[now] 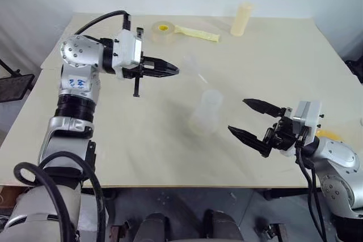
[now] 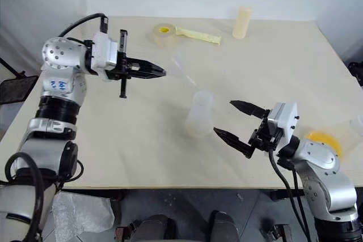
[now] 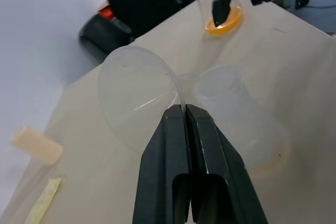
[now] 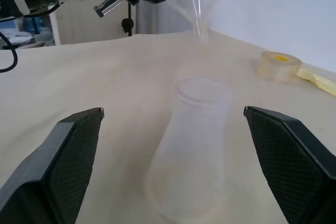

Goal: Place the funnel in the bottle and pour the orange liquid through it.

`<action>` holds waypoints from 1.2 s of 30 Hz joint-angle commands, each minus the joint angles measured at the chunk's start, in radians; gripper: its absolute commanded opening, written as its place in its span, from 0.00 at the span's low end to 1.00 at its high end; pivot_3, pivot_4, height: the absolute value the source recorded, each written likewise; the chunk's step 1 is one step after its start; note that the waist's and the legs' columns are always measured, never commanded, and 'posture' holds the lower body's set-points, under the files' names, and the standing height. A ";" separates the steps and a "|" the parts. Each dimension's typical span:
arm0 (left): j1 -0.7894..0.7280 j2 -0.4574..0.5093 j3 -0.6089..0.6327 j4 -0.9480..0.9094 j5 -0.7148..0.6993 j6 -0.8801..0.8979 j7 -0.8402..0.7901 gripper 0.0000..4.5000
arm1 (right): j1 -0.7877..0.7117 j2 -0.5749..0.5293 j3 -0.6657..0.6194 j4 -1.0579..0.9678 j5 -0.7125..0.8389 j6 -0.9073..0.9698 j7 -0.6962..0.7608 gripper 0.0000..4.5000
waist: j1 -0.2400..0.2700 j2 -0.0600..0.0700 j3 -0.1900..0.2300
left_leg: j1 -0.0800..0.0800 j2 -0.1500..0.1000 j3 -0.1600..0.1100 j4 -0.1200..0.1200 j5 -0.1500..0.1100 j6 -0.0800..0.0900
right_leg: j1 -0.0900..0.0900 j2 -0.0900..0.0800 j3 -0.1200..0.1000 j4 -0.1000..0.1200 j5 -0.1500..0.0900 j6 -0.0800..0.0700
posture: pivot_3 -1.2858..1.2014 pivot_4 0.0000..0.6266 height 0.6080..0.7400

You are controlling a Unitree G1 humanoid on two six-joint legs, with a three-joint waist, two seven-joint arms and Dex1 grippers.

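Note:
My left gripper (image 1: 172, 72) is shut on the rim of the clear funnel (image 3: 137, 94) and holds it in the air, pointing toward the table's middle. The funnel's stem (image 4: 199, 27) hangs a little above and to the far left of the mouth of the clear bottle (image 1: 205, 113). That bottle stands upright mid-table, apart from both grippers. To its right my right gripper (image 1: 238, 116) hovers open and empty, its jaws spread wide toward the bottle (image 4: 195, 156). The orange liquid (image 2: 323, 140) sits in a clear vessel on the table behind my right wrist.
At the table's far side lie a tape roll (image 1: 163, 29) with a yellow strip (image 1: 198, 34) and an upright cream cylinder (image 1: 242, 19). Part of the orange liquid's clear vessel (image 2: 357, 123) shows at the right edge. The tabletop (image 1: 142, 140) ends just in front of me.

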 commanded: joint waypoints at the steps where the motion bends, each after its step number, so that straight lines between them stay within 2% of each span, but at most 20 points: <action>1: -0.068 -0.018 -0.005 0.065 0.027 -0.098 -0.039 0.01 | 0.006 0.005 -0.020 -0.048 -0.007 -0.011 -0.027 1.00 | 0.000 0.000 0.000 | 0.000 0.000 0.000 0.000 0.000 0.000 | -0.001 0.000 0.000 0.000 0.000 0.000 | 0.52 0.24 1.00; 8: -0.121 -0.052 -0.031 0.176 0.065 -0.222 -0.076 0.01 | 0.021 0.016 -0.015 -0.063 -0.025 -0.018 -0.059 1.00 | 0.001 -0.001 0.000 | -0.003 0.000 0.000 0.001 0.000 0.001 | -0.003 0.000 0.000 0.001 0.000 0.000 | 0.52 0.24 1.00; 12: -0.144 -0.063 -0.056 0.209 0.080 -0.277 -0.111 0.01 | 0.032 0.022 -0.018 -0.071 -0.035 -0.025 -0.073 1.00 | 0.001 -0.001 0.001 | -0.015 0.000 -0.001 0.008 0.000 0.001 | -0.013 0.000 0.000 0.005 0.001 0.001 | 0.52 0.24 1.00; 19: -0.164 -0.058 -0.097 0.217 0.055 -0.287 -0.117 0.01 | 0.061 0.028 -0.027 -0.089 -0.045 -0.031 -0.090 1.00 | 0.000 -0.002 0.001 | -0.015 0.000 -0.001 0.008 0.000 0.001 | -0.013 0.000 0.000 0.006 0.001 0.001 | 0.52 0.24 1.00; 36: -0.233 -0.038 -0.297 0.240 0.023 -0.365 -0.117 0.01 | 0.080 0.034 -0.026 -0.078 -0.063 -0.064 -0.093 1.00 | 0.001 -0.002 0.001 | -0.015 0.000 -0.001 0.009 0.000 0.001 | -0.013 0.000 0.000 0.006 0.001 0.001 | 0.52 0.24 1.00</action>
